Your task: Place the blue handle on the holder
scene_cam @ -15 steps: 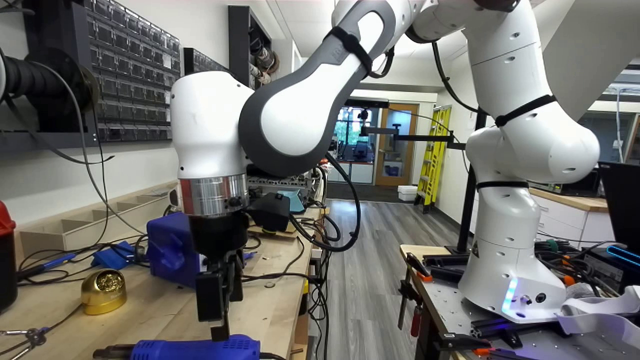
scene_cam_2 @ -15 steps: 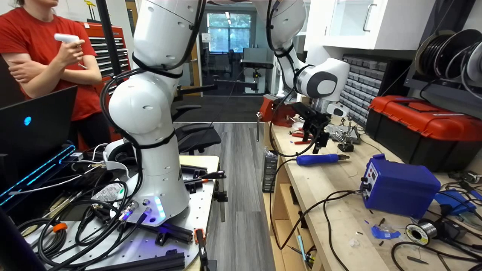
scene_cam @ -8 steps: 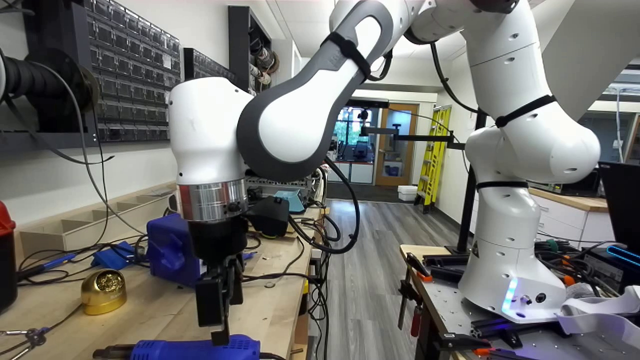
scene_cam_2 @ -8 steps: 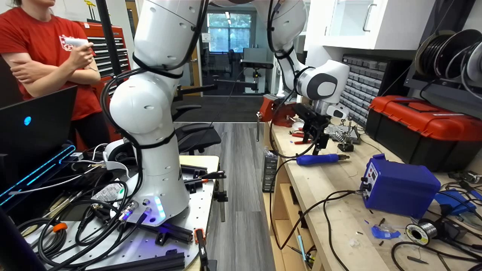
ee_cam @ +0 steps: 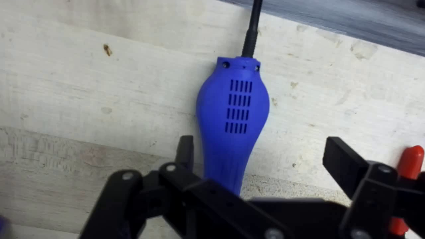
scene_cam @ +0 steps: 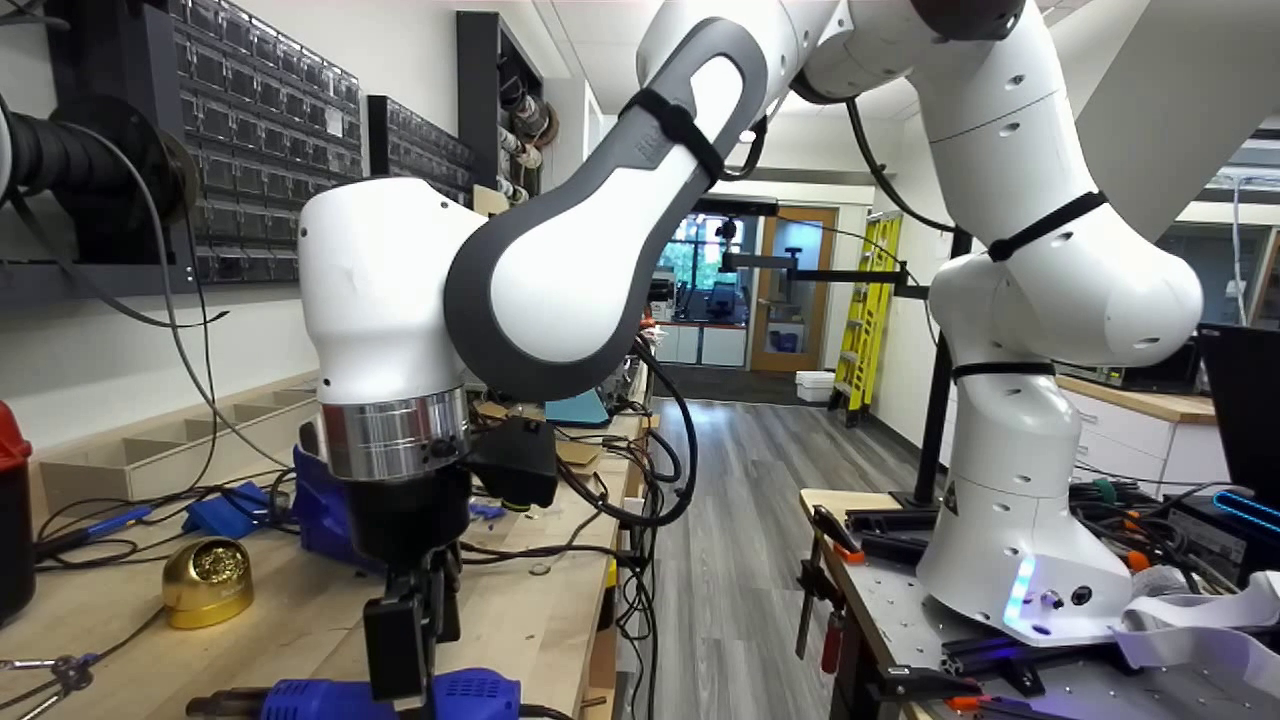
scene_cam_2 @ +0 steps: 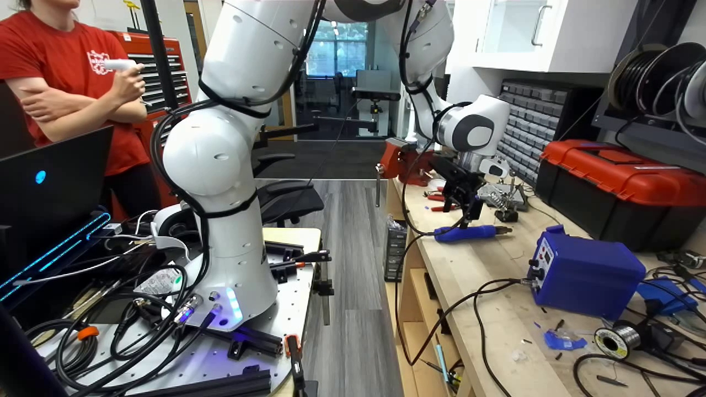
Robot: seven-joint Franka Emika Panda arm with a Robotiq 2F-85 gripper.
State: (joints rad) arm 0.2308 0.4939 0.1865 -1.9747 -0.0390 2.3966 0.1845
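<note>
Blue and ungrasped, the hot-air gun [ee_cam: 232,116] lies on the bench [ee_cam: 66,99], and the pincer [ee_cam: 259,149], spread to left and right of it, has just sunk lower, so gripping, rather than placing, probably comes next.

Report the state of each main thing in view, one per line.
Claw, open
Blue handle, lying on the workbench, ungripped, cord attached
Red-topped toolbox, closed
Laptop, open
Robot base light, lit
Blue station, upright, power state unclear
</note>
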